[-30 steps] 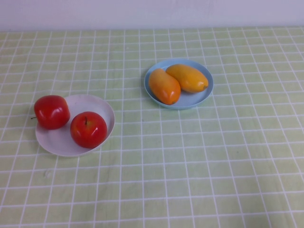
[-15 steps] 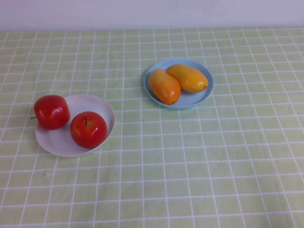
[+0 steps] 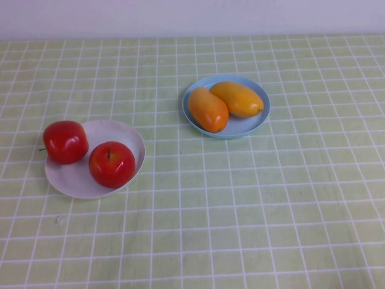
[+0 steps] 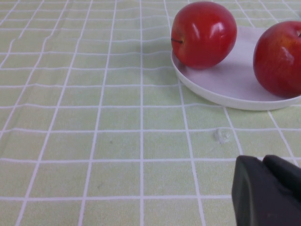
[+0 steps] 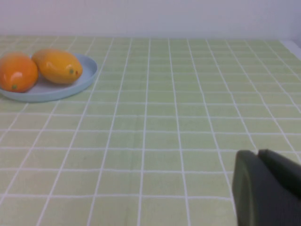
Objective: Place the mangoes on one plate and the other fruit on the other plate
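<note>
Two orange-yellow mangoes (image 3: 208, 109) (image 3: 237, 99) lie side by side on the light blue plate (image 3: 252, 125) at the centre back. Two red apples rest on the white plate (image 3: 129, 139) at the left: one (image 3: 112, 164) inside it, the other (image 3: 65, 141) on its left rim. Neither arm shows in the high view. The left gripper (image 4: 263, 162) hovers low over the cloth, short of the white plate (image 4: 225, 89) and its apples (image 4: 204, 33) (image 4: 278, 59), shut and empty. The right gripper (image 5: 257, 155) is shut and empty too, far from the blue plate (image 5: 70, 87) and mangoes (image 5: 57, 66) (image 5: 17, 71).
A light green cloth with a white grid (image 3: 252, 205) covers the whole table. A pale wall (image 3: 192, 15) runs along the far edge. A small mark on the cloth (image 4: 220, 135) lies just in front of the white plate.
</note>
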You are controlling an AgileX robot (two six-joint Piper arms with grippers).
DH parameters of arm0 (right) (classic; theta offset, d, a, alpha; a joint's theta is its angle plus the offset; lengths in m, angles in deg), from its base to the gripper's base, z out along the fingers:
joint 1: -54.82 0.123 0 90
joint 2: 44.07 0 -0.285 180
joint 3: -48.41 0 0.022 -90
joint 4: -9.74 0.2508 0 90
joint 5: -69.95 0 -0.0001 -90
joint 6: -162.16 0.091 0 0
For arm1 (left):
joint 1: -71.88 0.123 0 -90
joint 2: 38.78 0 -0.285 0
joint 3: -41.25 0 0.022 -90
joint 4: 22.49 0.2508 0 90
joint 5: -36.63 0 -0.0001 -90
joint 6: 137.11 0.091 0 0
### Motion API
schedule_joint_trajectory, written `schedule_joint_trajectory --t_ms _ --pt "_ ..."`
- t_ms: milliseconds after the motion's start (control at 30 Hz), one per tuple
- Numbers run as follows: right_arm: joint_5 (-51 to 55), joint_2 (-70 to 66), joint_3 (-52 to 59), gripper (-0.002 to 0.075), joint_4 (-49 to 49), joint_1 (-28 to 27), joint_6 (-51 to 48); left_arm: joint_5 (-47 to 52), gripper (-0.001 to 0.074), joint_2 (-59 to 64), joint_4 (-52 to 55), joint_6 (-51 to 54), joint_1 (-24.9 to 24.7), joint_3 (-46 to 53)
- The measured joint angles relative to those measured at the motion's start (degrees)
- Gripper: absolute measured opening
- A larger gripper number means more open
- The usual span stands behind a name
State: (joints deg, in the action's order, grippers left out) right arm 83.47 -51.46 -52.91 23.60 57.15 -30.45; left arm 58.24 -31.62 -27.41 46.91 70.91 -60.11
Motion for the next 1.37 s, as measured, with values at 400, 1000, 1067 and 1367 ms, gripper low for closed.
schedule_joint_trajectory --t_ms 400,1000,1067,1367 --pt "7.73 0.00 0.03 -0.0015 -2.49 0.00 4.42 0.00 0.0004 0.00 0.00 0.00 0.00 0.00" --pt "7.73 0.00 0.03 -0.0015 -2.49 0.00 4.61 0.00 0.0003 0.00 0.00 0.00 0.00 0.00" --pt "7.73 0.00 0.03 -0.0015 -2.49 0.00 4.61 0.00 0.0004 0.00 0.00 0.00 0.00 0.00" --pt "7.73 0.00 0.13 -0.0016 -2.49 0.00 4.61 0.00 0.0004 0.00 0.00 0.00 0.00 0.00"
